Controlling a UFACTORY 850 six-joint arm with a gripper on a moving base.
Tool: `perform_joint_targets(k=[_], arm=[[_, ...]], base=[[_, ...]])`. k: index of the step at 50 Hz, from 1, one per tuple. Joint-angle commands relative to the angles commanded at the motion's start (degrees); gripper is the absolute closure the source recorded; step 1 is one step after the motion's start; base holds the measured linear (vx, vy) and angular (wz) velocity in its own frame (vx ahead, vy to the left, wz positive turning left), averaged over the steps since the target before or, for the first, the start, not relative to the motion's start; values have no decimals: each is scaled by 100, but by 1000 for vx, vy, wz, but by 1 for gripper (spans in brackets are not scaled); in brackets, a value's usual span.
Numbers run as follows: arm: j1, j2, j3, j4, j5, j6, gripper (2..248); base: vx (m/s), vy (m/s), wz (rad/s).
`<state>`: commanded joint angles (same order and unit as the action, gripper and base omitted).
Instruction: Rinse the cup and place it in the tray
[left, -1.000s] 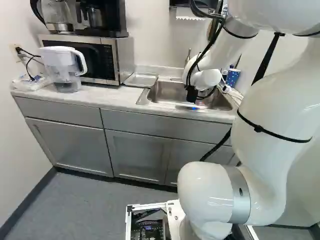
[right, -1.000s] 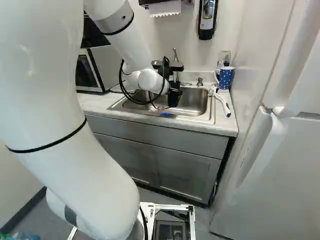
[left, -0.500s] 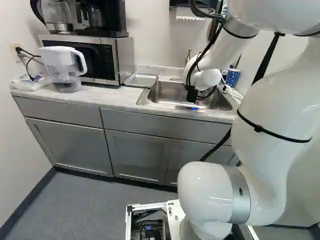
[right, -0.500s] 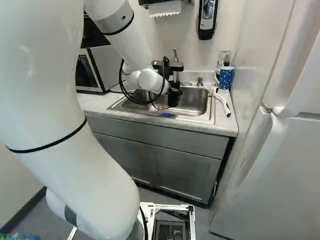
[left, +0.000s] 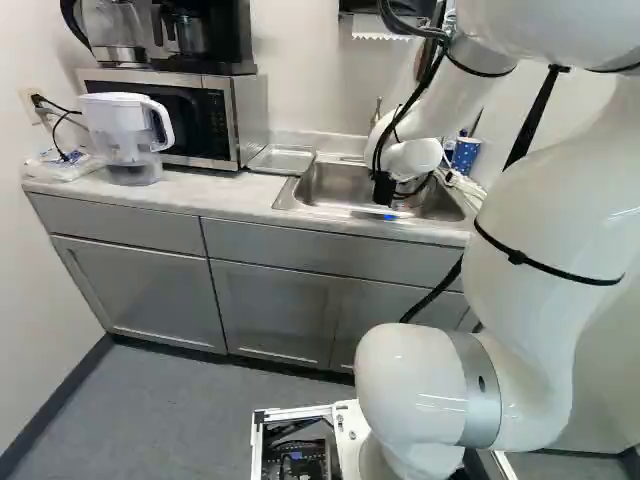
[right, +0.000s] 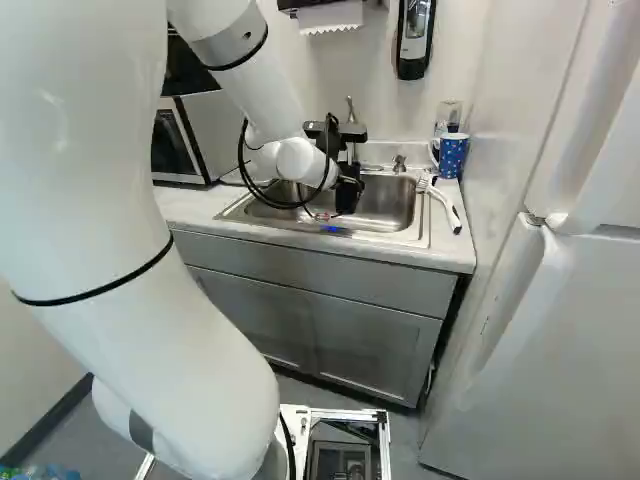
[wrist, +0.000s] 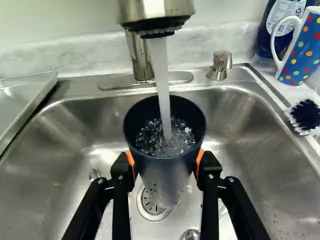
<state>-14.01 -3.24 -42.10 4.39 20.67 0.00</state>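
Your black, orange-padded fingers (wrist: 210, 162) squeeze the round, dark blue cup (wrist: 164, 167) under running water (wrist: 161, 80) over the shiny metal sink (wrist: 250, 125), so you're rinsing it, with emptying and the flat, clear tray (left: 282, 160) left.

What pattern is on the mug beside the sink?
The mug is blue with multicoloured dots; the wrist view shows it best.

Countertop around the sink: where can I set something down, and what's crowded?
Bare patch: the counter before the microwave, between pitcher and tray. Crowded: the side of the sink opposite the tray, with mug, brush and blue bottle.
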Motion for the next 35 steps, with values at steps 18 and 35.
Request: perform_joint_targets(k=[18, 35], arm=[[0, 0, 0, 0, 0, 0, 125], [0, 0, 0, 0, 0, 0, 125]], base=[[0, 0, 0], [0, 0, 0]])
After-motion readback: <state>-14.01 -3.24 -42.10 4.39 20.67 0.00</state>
